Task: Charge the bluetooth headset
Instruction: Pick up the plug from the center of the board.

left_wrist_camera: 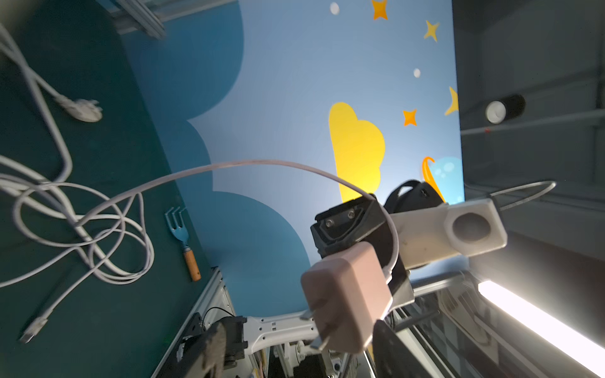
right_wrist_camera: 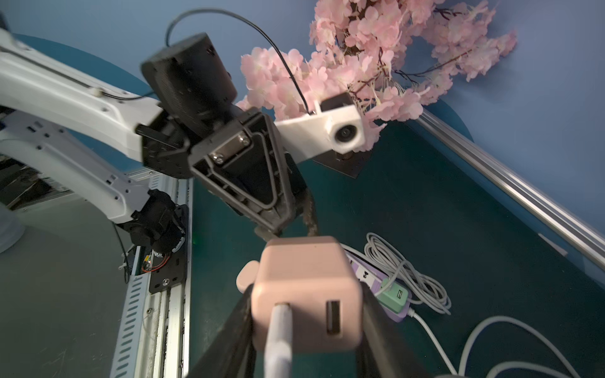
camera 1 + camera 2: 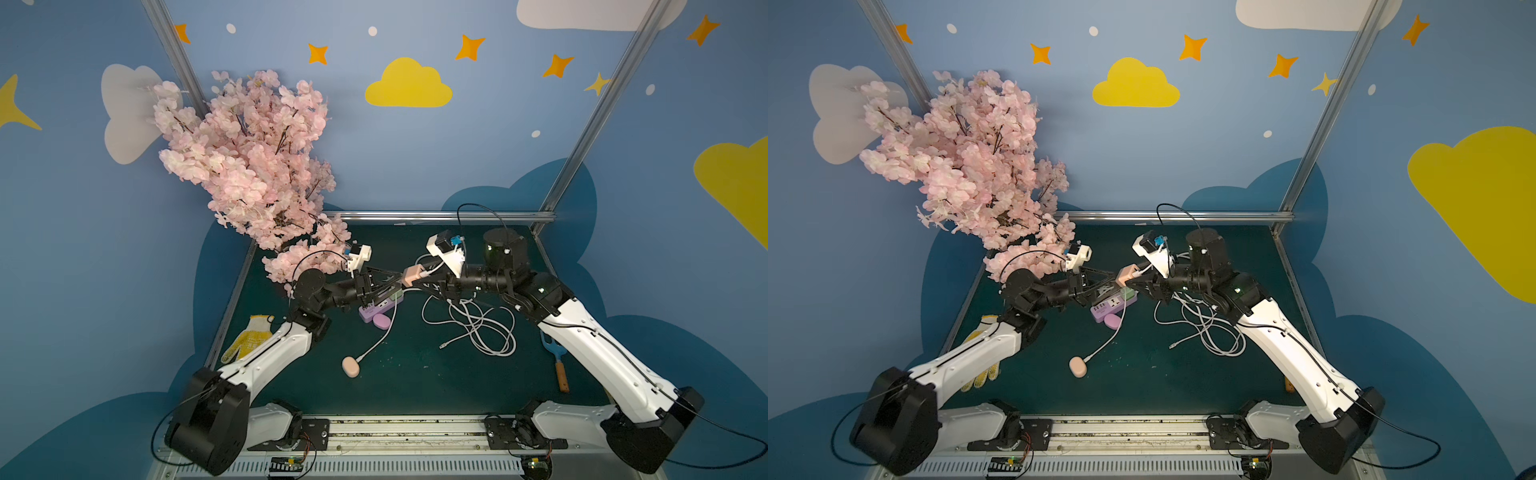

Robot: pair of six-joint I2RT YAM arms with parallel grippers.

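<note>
A pink charger adapter (image 3: 411, 275) (image 3: 1126, 274) hangs in mid-air over the middle of the table, with my right gripper (image 3: 415, 279) (image 2: 307, 314) shut on its sides. A white cable (image 2: 278, 337) is plugged into its back face. My left gripper (image 3: 395, 280) (image 1: 301, 353) faces its prong end with the jaws wide apart and the adapter (image 1: 347, 294) between them. The pink oval headset case (image 3: 350, 367) (image 3: 1078, 367) lies on the green mat, and a white cable (image 3: 380, 336) runs from it up towards the grippers. Under the grippers lies a purple power strip (image 3: 376, 309) (image 2: 360, 271).
A green adapter (image 2: 393, 296) sits plugged in the strip, and a purple oval case (image 3: 381, 321) lies beside it. Tangled white cable (image 3: 482, 328) lies right of centre. A blue hand rake (image 3: 557, 361) lies near the right edge and a glove (image 3: 249, 336) at the left. A pink blossom tree (image 3: 249, 166) stands back left.
</note>
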